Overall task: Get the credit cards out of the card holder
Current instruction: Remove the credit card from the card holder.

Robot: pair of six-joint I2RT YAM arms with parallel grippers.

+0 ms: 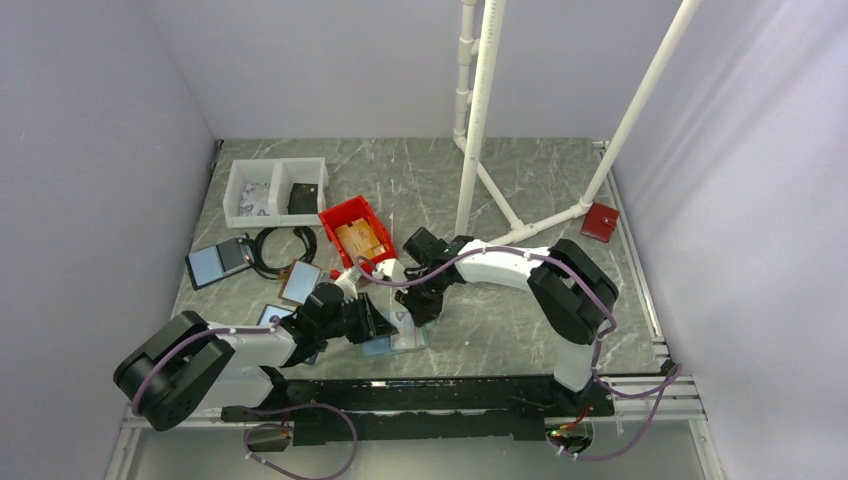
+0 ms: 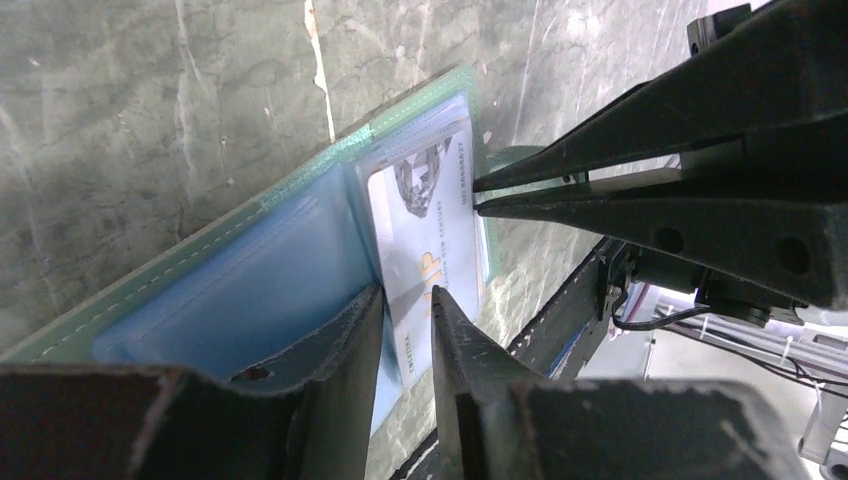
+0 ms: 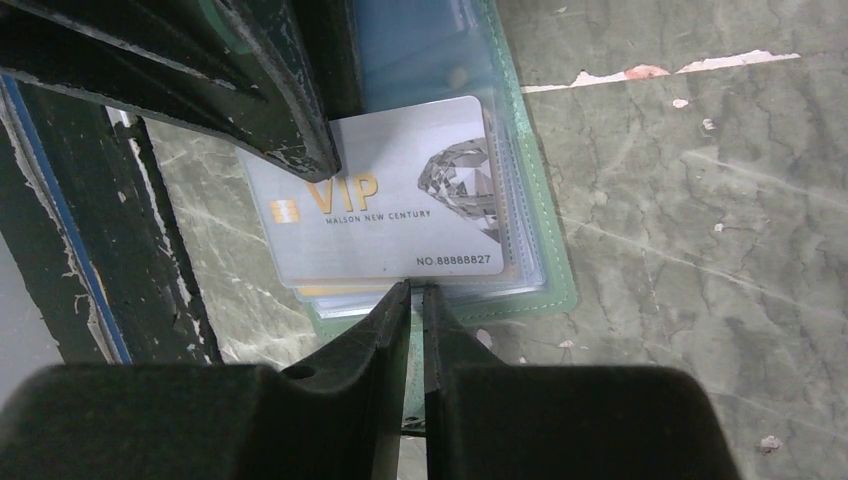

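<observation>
Open card holder (image 2: 250, 270), VIP card (image 2: 430, 230) in its pocket, L end effector (image 2: 405, 295) parted, R end effector (image 2: 478, 197) pinching edge

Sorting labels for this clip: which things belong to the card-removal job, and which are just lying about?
In the job: teal-edged bifold card holder with clear blue pockets; silver VIP card inside it; left gripper; right gripper.

Lying about: red plastic bin; white two-compartment tray; black cable loop; brown-edged folder; dark-edged folder; small red square; white pipe frame.
</observation>
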